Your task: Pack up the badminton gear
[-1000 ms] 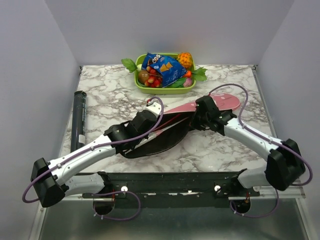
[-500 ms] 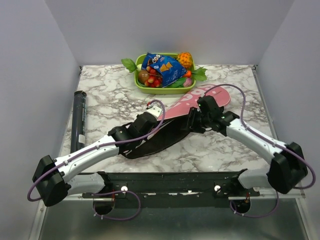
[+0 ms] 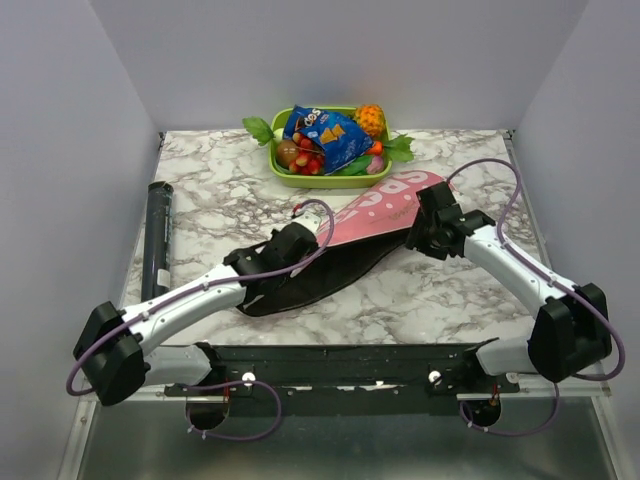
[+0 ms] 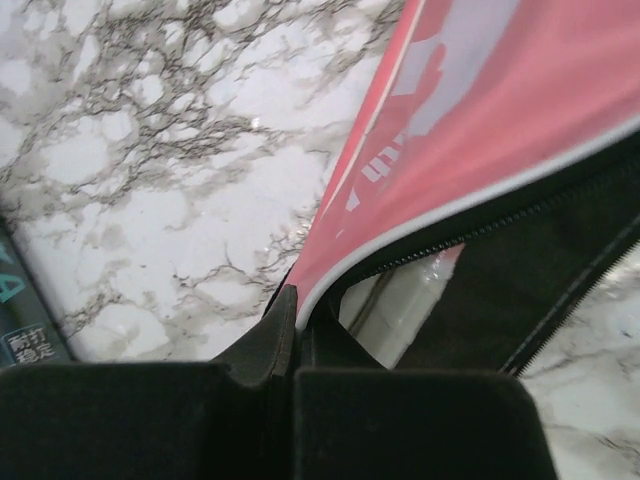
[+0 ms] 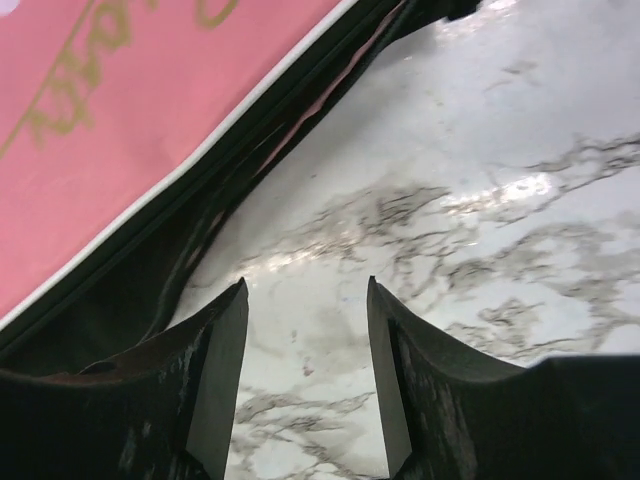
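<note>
The pink bag [image 3: 385,203] with pale lettering lies slantwise mid-table, its black side [image 3: 310,278] spread toward the near left. My left gripper [image 3: 303,236] is shut on the bag's white-trimmed pink flap edge [image 4: 300,292] by the zip opening. Something pale and glossy [image 4: 400,300] shows inside that opening; I cannot tell what it is. My right gripper [image 3: 418,235] stands open just right of the bag. In the right wrist view only marble lies between its fingertips [image 5: 305,290], with the bag [image 5: 120,120] to their left. The black tube [image 3: 158,240] lies along the left edge. Rackets and shuttlecocks are out of view.
A green tray [image 3: 283,170] of toy fruit with a blue snack packet [image 3: 325,135] stands at the back centre, just behind the bag's far end. White walls close in the table on three sides. Bare marble [image 3: 450,290] lies near the right front.
My right gripper has opened, let go of the pink flap and drawn back to the right. The flap still leaves the black inside in view. The left gripper has kept its grip.
</note>
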